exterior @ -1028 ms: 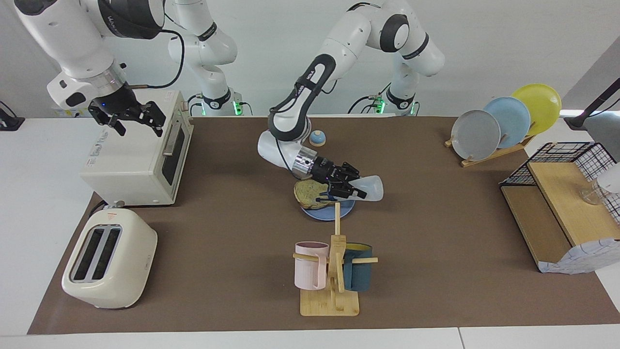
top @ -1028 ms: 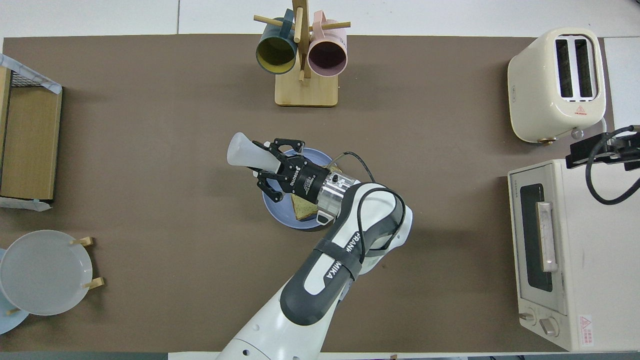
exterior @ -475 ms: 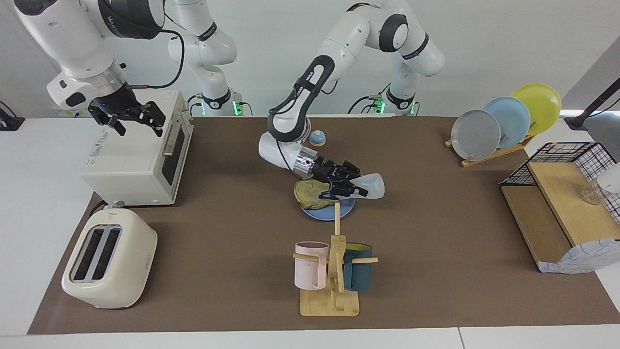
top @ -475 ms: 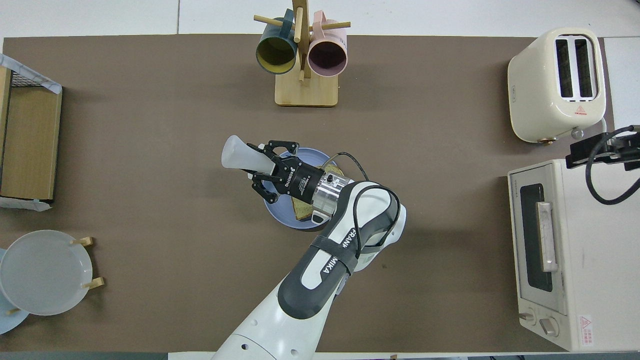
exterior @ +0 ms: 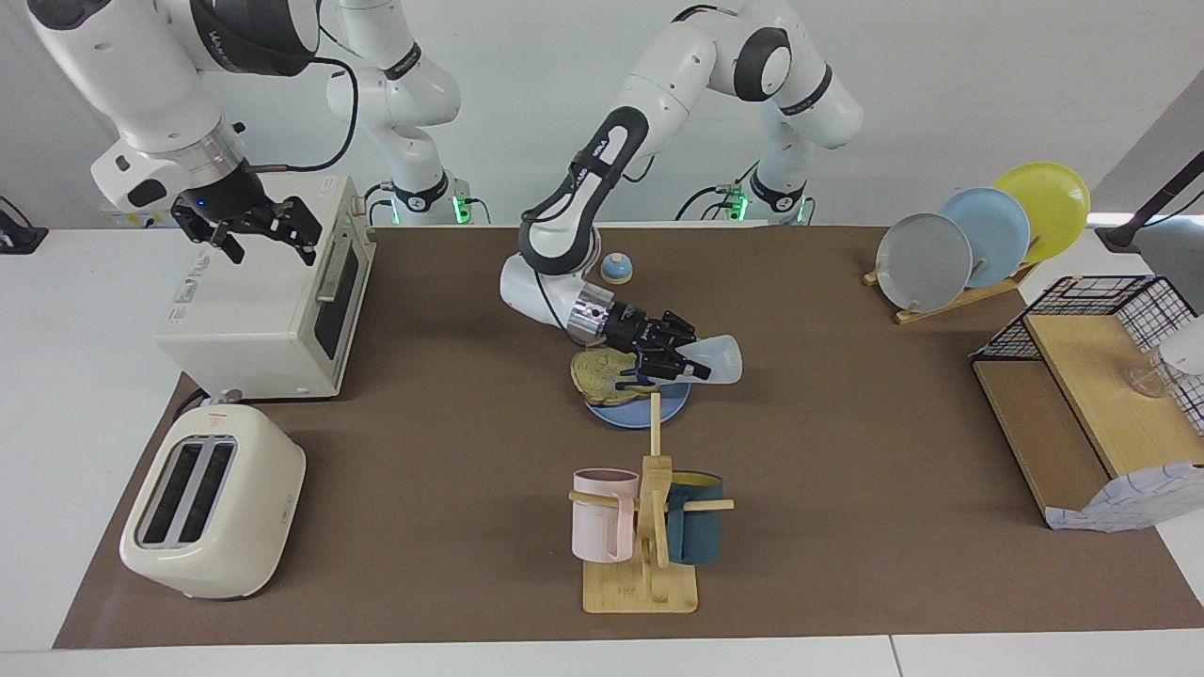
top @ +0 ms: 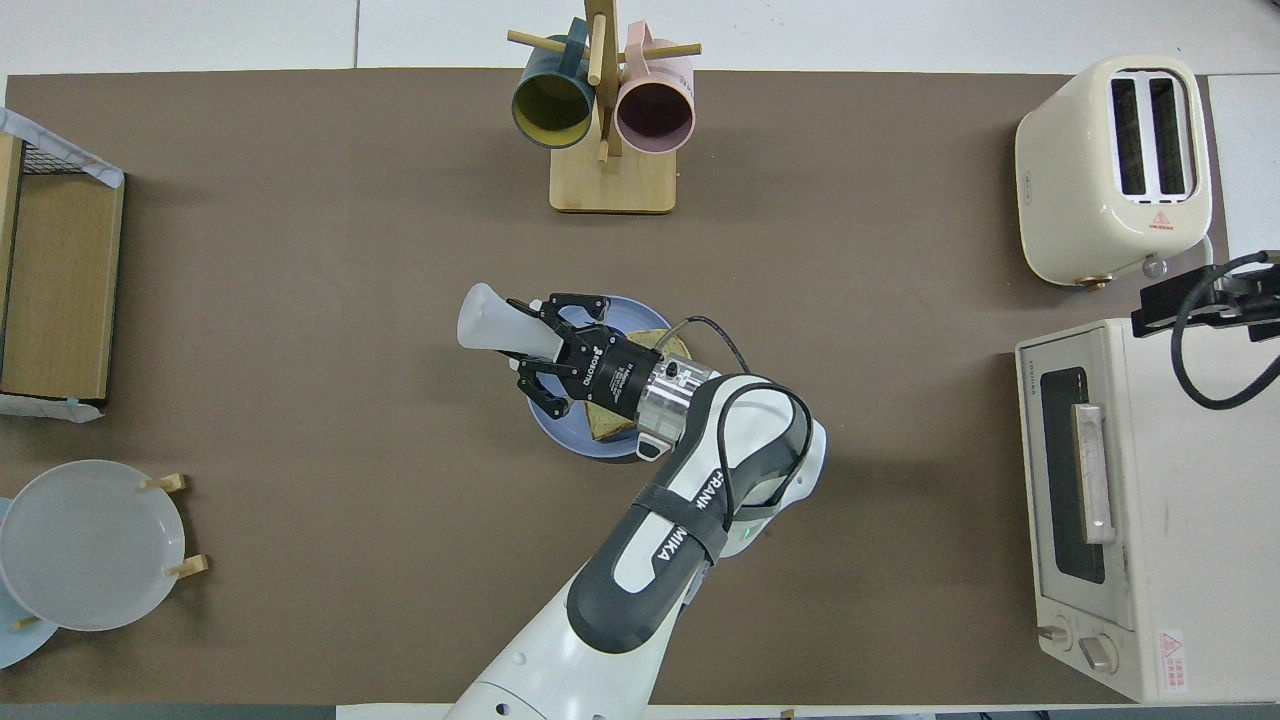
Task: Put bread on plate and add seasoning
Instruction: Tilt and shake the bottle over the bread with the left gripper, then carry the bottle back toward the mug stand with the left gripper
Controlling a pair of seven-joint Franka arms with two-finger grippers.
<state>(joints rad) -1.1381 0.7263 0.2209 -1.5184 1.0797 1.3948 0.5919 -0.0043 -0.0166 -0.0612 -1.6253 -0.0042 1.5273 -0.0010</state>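
Note:
The bread (exterior: 594,372) lies on the blue plate (exterior: 643,414) in the middle of the table. My left gripper (exterior: 689,361) hangs over the plate, shut on the seasoning (exterior: 720,358). The whitish bottle is tipped on its side, its wide base toward the left arm's end of the table and its cap hidden among the fingers. From overhead the seasoning (top: 490,326) sticks out past the plate (top: 556,428), while the left gripper (top: 534,342) and wrist cover most of the bread (top: 602,421). My right gripper (exterior: 271,244) waits open above the toaster oven (exterior: 268,301).
A cream toaster (exterior: 212,503) stands at the right arm's end. A wooden mug rack (exterior: 647,536) with two mugs is farther from the robots than the plate. A small blue dome (exterior: 616,270) sits near the robots. A plate rack (exterior: 978,235) and wire shelf (exterior: 1091,395) fill the left arm's end.
The left gripper and the tipped bottle have shifted slightly back and forth over the plate. The bread, the plate and the right arm have not moved.

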